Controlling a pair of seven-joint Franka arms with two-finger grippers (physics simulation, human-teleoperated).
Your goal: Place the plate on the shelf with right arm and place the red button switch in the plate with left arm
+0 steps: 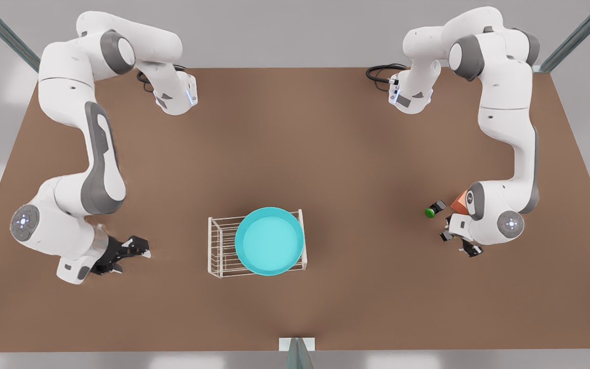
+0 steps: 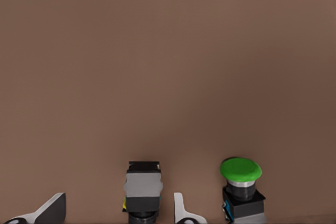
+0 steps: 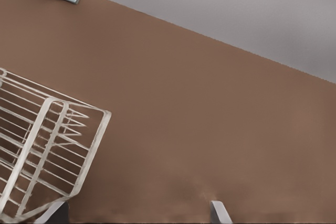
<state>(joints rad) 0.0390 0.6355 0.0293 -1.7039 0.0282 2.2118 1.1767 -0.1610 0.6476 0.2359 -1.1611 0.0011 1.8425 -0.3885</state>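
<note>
Front view: the plate [image 1: 269,241] is set on the shelf [image 1: 222,246]. The left hand [image 2: 118,211] is spread around the red button switch [image 2: 143,192] on the worktop [image 1: 295,154], beside a green switch [image 2: 241,187]. The right hand [image 1: 132,251] is spread, left of the shelf.

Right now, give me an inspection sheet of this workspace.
Surface: brown table.
Job's things: turquoise plate lies on the white wire rack; black switch, cap hidden, stands on the table.
Clutter: green button switch and orange block, by the left arm.
Grippers: left gripper open, astride the black switch; right gripper open, waiting on the front view's left of the rack.
Cables: black loops at both arm bases.
Surroundings: grey floor, metal frame struts.
</note>
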